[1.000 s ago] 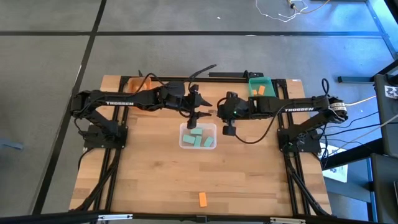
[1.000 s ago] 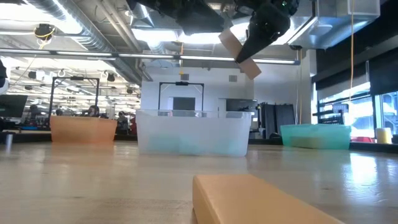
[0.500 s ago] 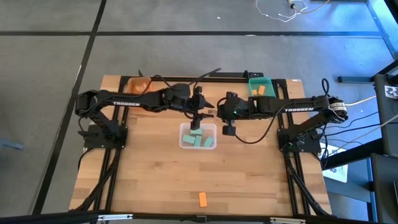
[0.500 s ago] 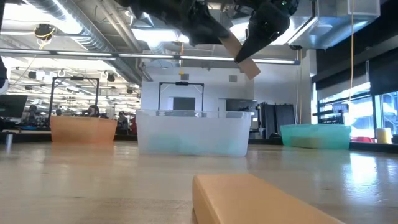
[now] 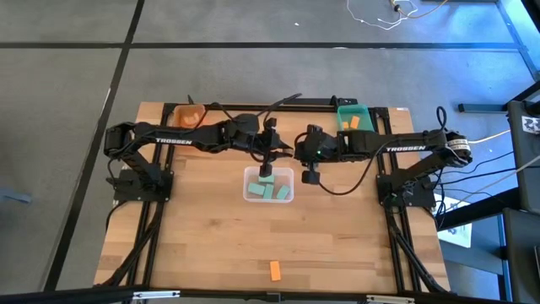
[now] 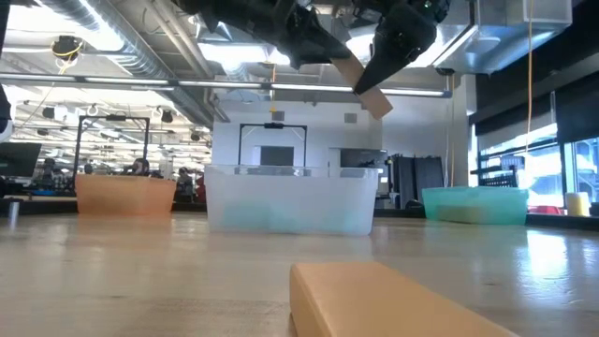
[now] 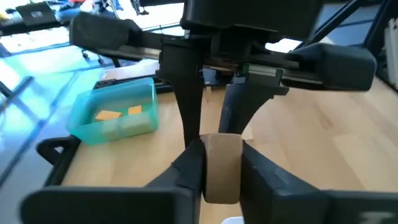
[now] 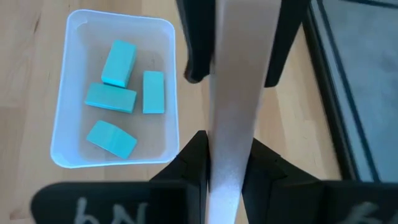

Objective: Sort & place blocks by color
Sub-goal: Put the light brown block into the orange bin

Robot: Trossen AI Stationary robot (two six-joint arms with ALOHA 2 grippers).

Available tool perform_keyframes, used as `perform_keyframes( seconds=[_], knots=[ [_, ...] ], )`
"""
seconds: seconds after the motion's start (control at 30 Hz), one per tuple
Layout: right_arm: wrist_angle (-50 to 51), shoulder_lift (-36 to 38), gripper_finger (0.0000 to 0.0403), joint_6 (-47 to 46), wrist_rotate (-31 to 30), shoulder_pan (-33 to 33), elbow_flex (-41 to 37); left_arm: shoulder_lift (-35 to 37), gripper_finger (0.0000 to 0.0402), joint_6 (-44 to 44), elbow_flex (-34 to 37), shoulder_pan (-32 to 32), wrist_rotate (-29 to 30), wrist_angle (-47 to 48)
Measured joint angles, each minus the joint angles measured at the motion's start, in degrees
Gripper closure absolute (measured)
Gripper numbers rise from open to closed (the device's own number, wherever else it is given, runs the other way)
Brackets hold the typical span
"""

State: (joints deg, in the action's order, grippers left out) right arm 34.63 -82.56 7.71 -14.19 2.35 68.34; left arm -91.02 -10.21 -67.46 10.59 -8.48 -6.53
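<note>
The light wooden counter (image 5: 202, 228) is carrying everything, with the two dark arms reaching in from its sides and meeting above the middle near the far edge. Below them the clear rectangular plastic tray (image 8: 69, 140) is sitting on the counter, holding four mint green blocks (image 8: 111, 98) lying flat on its floor. The orange plastic tray (image 6: 124, 197) is standing at the far left corner, and the teal plastic tray (image 7: 115, 113) at the far right is holding two orange blocks (image 7: 108, 114). The left gripper (image 7: 221, 163) and the right gripper (image 8: 227, 163) are hanging high in the air, pointing at each other, just above the far rim of the clear tray. Between them a plain tan wooden block (image 6: 360, 82) is tilting in the air; the right fingers (image 8: 196, 163) are clamping one end of it, while the left fingers (image 7: 189, 168) are pressing against the sides of its other end. One more orange block (image 5: 274, 270) is lying alone near the front edge of the counter, well apart from the trays.
</note>
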Motion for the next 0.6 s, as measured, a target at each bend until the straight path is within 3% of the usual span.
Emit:
perform_keyframes(
  seconds=[0.07,0.3,0.5,0.6],
  knots=[
    [0.06,0.0,0.0346,-0.3,0.69,0.02,0.0,0.0,0.0352,-0.49,0.0,-0.04,0.5,0.02],
    [0.03,-0.01,0.0341,-0.21,0.79,0.02,0.0,0.0,0.0352,0.01,0.0,0.17,0.51,0.26],
    [-0.2,-0.04,0.0254,1.22,-0.53,0.34,0.0,1.03,0.0352,1.94,0.0,1.64,5.24,5.89],
    [0.55,0.09,0.023,1.14,-0.06,1.12,0.02,3.7,0.0352,1.95,0.0,3.47,10.4,10.8]
  ],
)
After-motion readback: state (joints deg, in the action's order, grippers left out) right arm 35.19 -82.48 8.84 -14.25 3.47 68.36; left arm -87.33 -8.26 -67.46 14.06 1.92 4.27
